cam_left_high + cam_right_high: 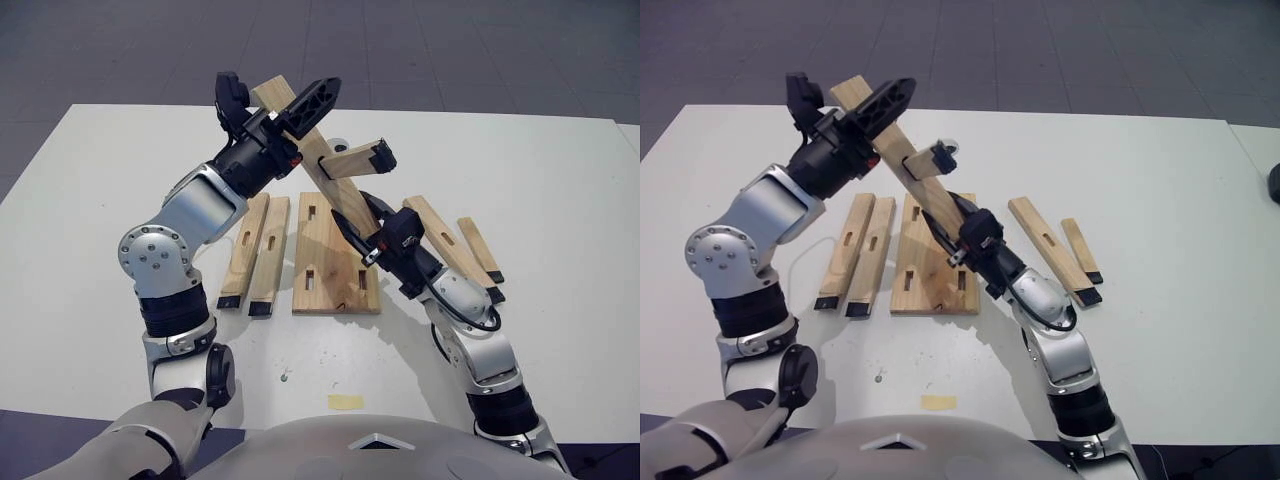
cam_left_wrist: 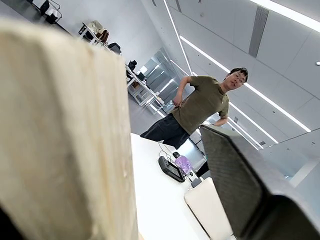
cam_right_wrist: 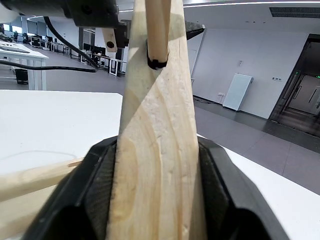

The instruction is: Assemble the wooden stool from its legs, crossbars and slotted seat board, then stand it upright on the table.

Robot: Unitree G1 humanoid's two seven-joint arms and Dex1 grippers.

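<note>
A: Leg point(image 1: 314, 155), where is it?
B: Head view: tilted in the air above the seat board point(image 1: 325, 285), with a crossbar point(image 1: 357, 158) through it. Left gripper point(image 1: 285, 105) is at its top end and I cannot tell its grip. Right gripper point(image 1: 358, 215) is clenched on its bottom end.
A: Left wrist?
B: Leg point(image 2: 60, 135) looms close.
A: Right wrist?
B: Pads point(image 3: 100, 185) squeeze the leg point(image 3: 157, 165).

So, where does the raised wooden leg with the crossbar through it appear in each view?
Left eye view: raised leg slants above the seat board, left hand at its upper end, right hand at its lower.
Right eye view: same slant, left of centre.
Left wrist view: the pale block nearest the camera.
Right wrist view: clamped between dark fingers.
Shared landmark: the crossbar through its slot.
</note>
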